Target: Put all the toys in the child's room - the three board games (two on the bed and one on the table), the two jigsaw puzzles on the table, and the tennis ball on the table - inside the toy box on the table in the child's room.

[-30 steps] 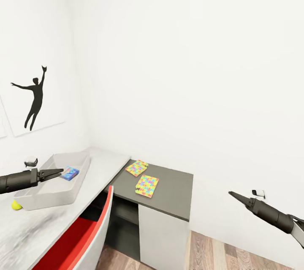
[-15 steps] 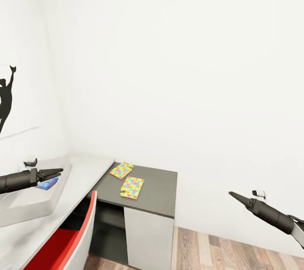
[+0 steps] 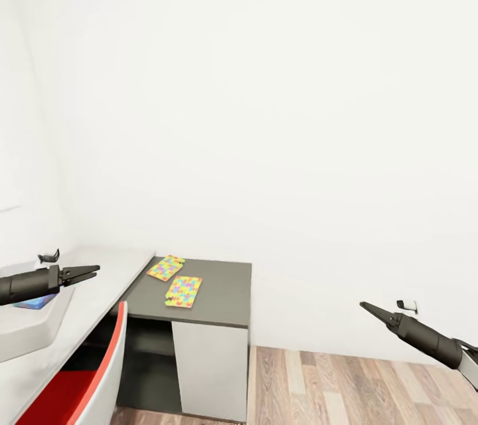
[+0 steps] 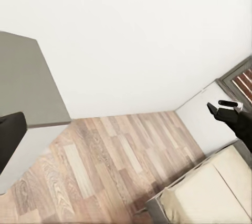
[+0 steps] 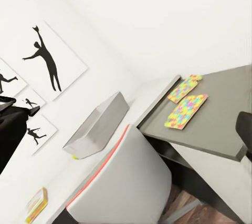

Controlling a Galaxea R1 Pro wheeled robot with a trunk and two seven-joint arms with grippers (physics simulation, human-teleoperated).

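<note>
My left gripper [image 3: 89,271] hangs slightly parted and empty over the light grey desk, its tips just right of the toy box [image 3: 36,322], where a blue board game [image 3: 33,303] already lies. The two jigsaw puzzles [image 3: 175,281] lie flat on the dark lower section, ahead and right of those tips, one behind the other. My left arm is far nearer. My right gripper [image 3: 369,309] holds nothing; whether it is closed I cannot tell.
</note>
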